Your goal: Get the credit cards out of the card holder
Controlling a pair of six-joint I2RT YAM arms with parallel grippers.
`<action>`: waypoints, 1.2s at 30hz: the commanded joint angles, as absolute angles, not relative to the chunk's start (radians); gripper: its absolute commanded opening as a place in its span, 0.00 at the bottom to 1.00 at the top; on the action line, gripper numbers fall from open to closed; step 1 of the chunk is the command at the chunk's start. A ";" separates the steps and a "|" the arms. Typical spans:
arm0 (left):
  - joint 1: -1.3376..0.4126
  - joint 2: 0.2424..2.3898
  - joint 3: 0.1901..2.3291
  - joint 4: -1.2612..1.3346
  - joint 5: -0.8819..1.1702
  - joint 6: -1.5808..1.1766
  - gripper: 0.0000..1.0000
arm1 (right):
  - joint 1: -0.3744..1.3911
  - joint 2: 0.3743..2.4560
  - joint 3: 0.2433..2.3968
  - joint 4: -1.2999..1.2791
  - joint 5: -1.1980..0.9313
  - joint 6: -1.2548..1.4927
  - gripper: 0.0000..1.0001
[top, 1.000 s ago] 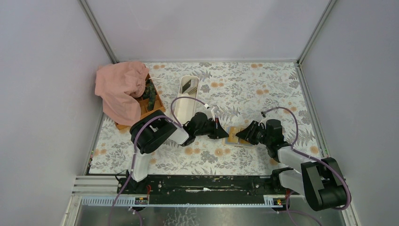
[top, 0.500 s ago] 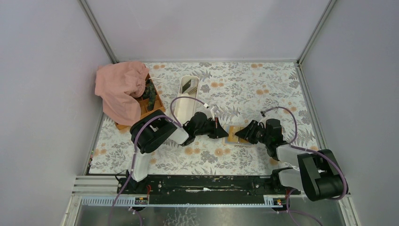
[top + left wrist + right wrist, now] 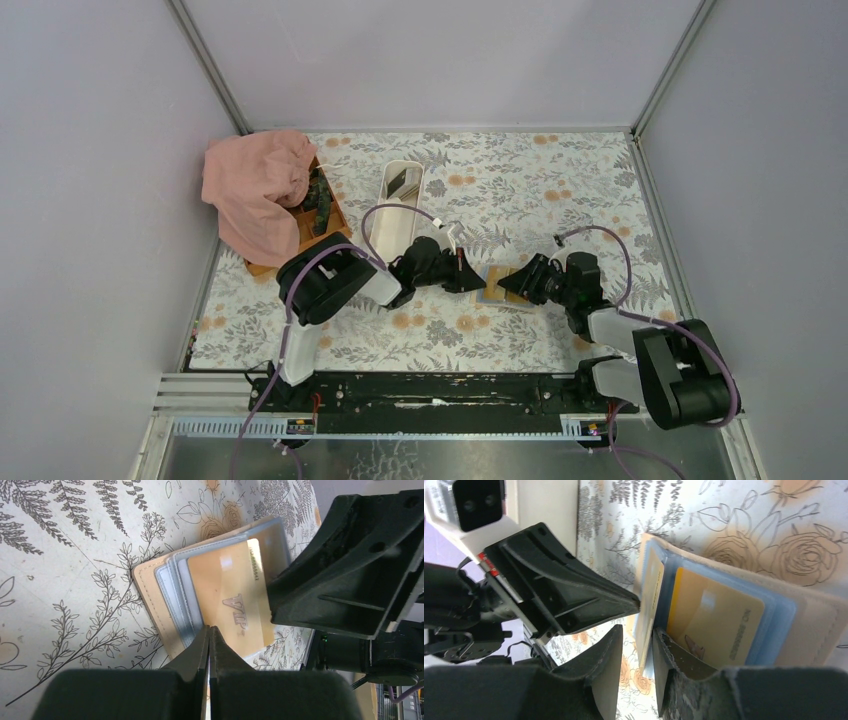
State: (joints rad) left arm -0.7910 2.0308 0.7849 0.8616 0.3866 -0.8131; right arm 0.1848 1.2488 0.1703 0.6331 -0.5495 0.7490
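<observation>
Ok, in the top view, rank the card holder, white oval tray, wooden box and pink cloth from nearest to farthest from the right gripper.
1. card holder: at the right gripper fingertips, mid-table.
2. white oval tray: farther back, to the left.
3. wooden box: left of the tray.
4. pink cloth: draped over the box's left side, far-left corner.

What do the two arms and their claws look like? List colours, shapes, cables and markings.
The left arm and the right arm have bulky black joints linked by white segments. A thin purple cable loops along each. The left claw and right claw are matte black tapering plastic wedges. A white camera housing with two lenses sits on the left wrist, beside a small red mark.
</observation>
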 commanded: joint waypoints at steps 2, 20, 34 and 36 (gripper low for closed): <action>-0.804 2.084 0.775 0.776 0.356 -0.779 0.00 | 0.202 1.160 0.191 0.600 -0.639 0.722 0.32; -0.804 2.098 0.781 0.784 0.359 -0.788 0.00 | 0.203 1.076 0.213 0.411 -0.561 0.638 0.00; -0.802 2.099 0.774 0.798 0.357 -0.794 0.00 | 0.202 1.046 0.268 0.274 -0.493 0.582 0.00; -0.802 2.097 0.775 0.796 0.357 -0.793 0.00 | 0.201 1.034 0.283 0.234 -0.479 0.568 0.00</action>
State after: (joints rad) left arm -0.7914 2.0506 0.7898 0.8734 0.3737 -0.8146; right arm 0.1932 1.0695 0.2222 0.2897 -0.5041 0.6205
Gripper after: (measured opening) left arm 0.009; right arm 0.011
